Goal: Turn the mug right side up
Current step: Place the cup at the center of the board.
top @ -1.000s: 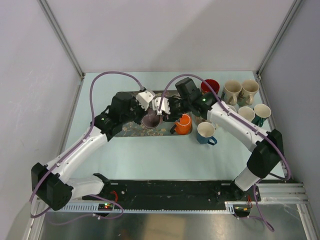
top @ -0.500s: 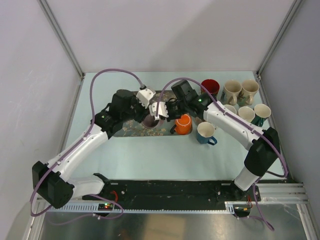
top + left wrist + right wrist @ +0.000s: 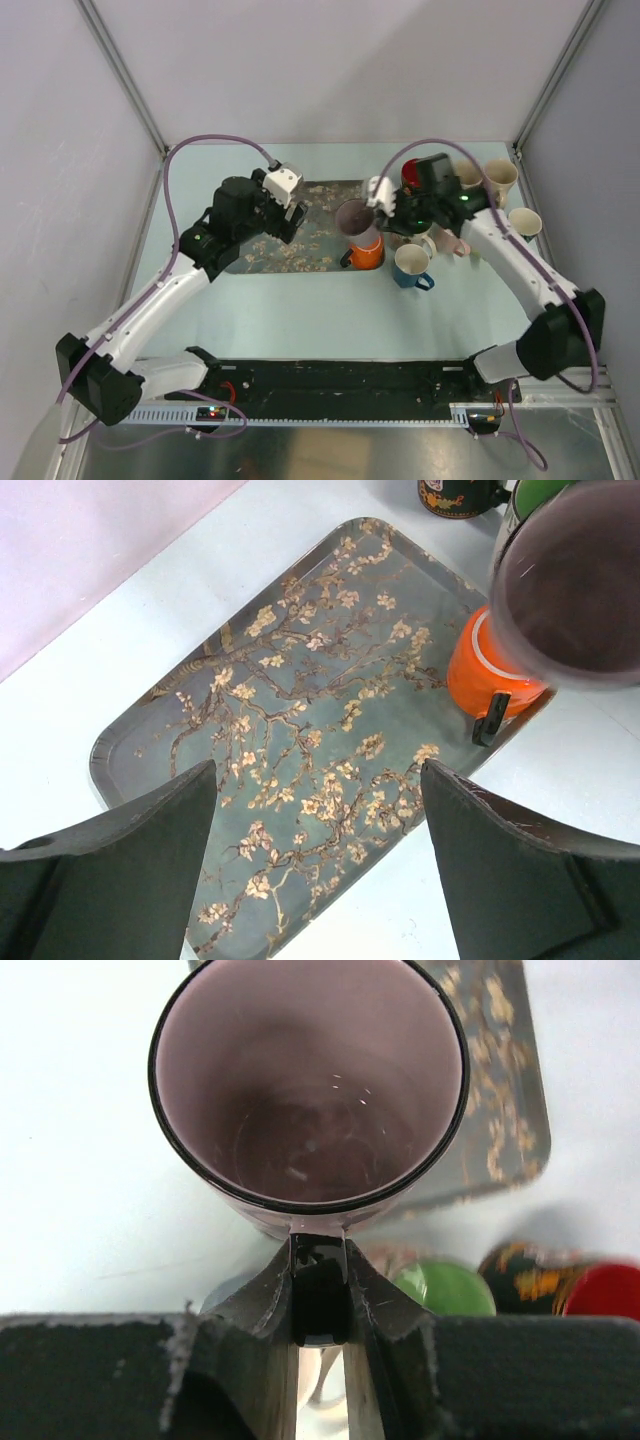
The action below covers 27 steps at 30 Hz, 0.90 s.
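The mug [image 3: 357,221] is purple with a dark handle and hangs in the air over the right end of the flowered tray [image 3: 270,255]. My right gripper [image 3: 385,203] is shut on its handle. In the right wrist view the mug's [image 3: 305,1090] open mouth faces the camera, with the fingers [image 3: 262,1295] of the right gripper [image 3: 320,1295] clamping the handle. My left gripper [image 3: 290,215] is open above the tray, apart from the mug. In the left wrist view the left gripper [image 3: 320,850] hangs wide over the tray [image 3: 300,730] and the mug [image 3: 575,580] is at the upper right.
An orange mug [image 3: 367,250] stands at the tray's right edge, just below the held mug. A blue mug [image 3: 411,264] stands to its right. Several more mugs, red [image 3: 421,172] and cream [image 3: 465,182], crowd the back right corner.
The left gripper let go of the mug, opened and rose a little. The right gripper closed on the handle and carried the mug to the right, mouth now upward.
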Each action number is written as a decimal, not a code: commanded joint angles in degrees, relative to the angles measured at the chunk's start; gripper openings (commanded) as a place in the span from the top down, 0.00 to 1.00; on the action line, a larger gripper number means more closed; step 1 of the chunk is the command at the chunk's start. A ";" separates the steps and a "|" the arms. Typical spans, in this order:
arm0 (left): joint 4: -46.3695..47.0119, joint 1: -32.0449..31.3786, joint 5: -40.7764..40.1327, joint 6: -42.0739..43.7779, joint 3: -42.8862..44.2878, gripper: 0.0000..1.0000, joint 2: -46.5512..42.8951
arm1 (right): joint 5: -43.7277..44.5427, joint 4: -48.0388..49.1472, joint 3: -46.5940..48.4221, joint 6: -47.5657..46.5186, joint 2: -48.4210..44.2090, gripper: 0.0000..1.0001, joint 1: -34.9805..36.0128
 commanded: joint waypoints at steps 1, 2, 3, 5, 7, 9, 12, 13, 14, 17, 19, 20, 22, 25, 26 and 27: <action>2.22 0.11 -0.36 -0.95 1.74 0.14 0.55 | -8.89 -0.99 -1.19 9.65 -11.47 1.00 -9.58; 2.26 0.11 -0.04 -1.29 2.12 0.14 1.02 | -9.76 -1.92 -1.95 10.93 -12.91 1.00 -12.78; 2.24 0.11 0.39 -1.60 2.44 0.14 1.60 | -10.85 -2.60 -2.91 12.23 -14.51 1.00 -15.52; 2.29 0.10 1.01 -2.15 3.21 0.14 2.59 | -12.71 -4.12 -5.27 13.84 -17.54 1.00 -21.31; 2.30 0.13 1.32 -2.56 3.97 0.15 3.65 | -13.50 -6.04 -7.73 13.60 -20.47 1.00 -26.07; 2.30 0.11 1.47 -2.88 4.64 0.15 4.62 | -13.39 -7.60 -10.56 12.42 -23.60 1.00 -29.86; 2.36 0.10 1.68 -3.35 5.37 0.15 5.50 | -13.47 -9.21 -15.14 11.08 -27.26 1.00 -35.60; 2.38 0.15 1.78 -3.55 5.47 0.15 5.64 | -13.59 -9.67 -16.22 10.67 -28.01 1.00 -37.96; 2.38 0.17 1.86 -3.65 5.56 0.16 5.72 | -13.91 -10.22 -17.51 10.21 -28.79 1.00 -39.80; 2.34 0.16 1.84 -4.01 5.46 0.16 5.61 | -14.67 -11.28 -20.29 8.87 -30.38 1.00 -45.68; 2.33 0.12 1.86 -4.12 5.17 0.16 5.37 | -15.24 -11.70 -21.75 8.03 -30.91 1.00 -49.17; 2.36 0.11 1.86 -4.11 5.02 0.16 5.27 | -15.57 -12.02 -22.34 7.48 -30.98 1.00 -50.50; 2.36 0.11 1.89 -4.23 4.75 0.16 5.13 | -16.06 -12.68 -23.42 6.04 -31.04 1.00 -52.89; 2.38 0.10 1.89 -4.28 4.58 0.16 5.10 | -15.80 -13.15 -25.70 3.16 -31.37 1.00 -54.68; 2.34 0.15 1.92 -4.32 4.59 0.16 5.09 | -15.46 -13.18 -26.73 1.97 -31.52 1.00 -54.93; 2.37 0.13 1.89 -4.39 4.60 0.16 5.09 | -15.20 -13.20 -27.60 1.02 -31.55 1.00 -55.14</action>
